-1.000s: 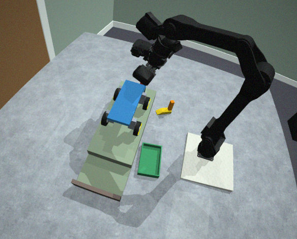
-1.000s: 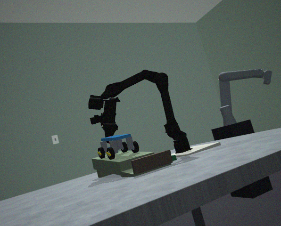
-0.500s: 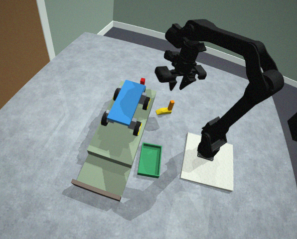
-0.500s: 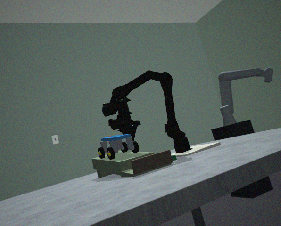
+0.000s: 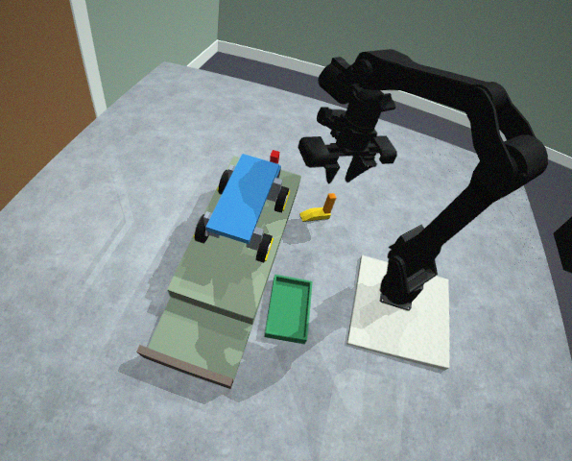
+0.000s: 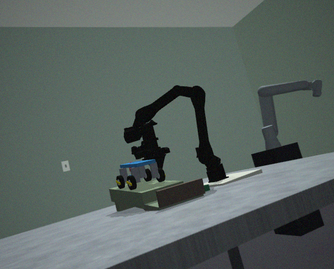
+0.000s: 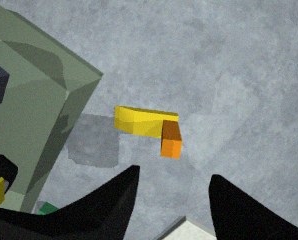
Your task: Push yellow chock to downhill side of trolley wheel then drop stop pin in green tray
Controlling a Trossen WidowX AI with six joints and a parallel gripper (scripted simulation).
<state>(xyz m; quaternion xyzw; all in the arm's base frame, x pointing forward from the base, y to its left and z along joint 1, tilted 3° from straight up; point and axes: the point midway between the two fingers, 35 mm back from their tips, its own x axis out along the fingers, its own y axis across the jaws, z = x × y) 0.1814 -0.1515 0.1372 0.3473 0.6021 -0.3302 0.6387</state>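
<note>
From the top view, I see my claw (image 5: 339, 181) (image 6: 157, 163) (image 7: 175, 172) hanging in the air, right of the middle and in the upper half, with its two fingers spread apart and nothing between them. The yellow chock (image 5: 316, 214) (image 7: 139, 121) sits on the grey table (image 5: 103, 317) (image 6: 172, 240) (image 7: 244, 45), below the claw in the frame, with its orange handle (image 5: 330, 202) (image 7: 171, 145) sticking up at its right end. It is near the green ramp (image 5: 211, 265) (image 6: 129, 199) (image 7: 39, 95) but not touching it. The blue trolley (image 5: 247, 196) (image 6: 137, 163) stands on the ramp, left of the claw, and the red pin head (image 5: 274, 156) pokes up by the trolley's top right corner. The green tray (image 5: 289, 308) (image 6: 207, 188) (image 7: 48, 207) is low in the middle, between the ramp and the white base plate (image 5: 425, 342) (image 6: 245, 175) (image 7: 186, 230). In the outside view, my claw is near the middle, behind the trolley, which hides part of it, and I can't see the chock there. In the wrist view, the two black finger tips come up from the bottom with a wide gap. The chock lies just above them in the frame, near the middle, with its handle over the gap. The ramp fills the left side, with one black wheel (image 7: 4, 169) at the lower left.
</note>
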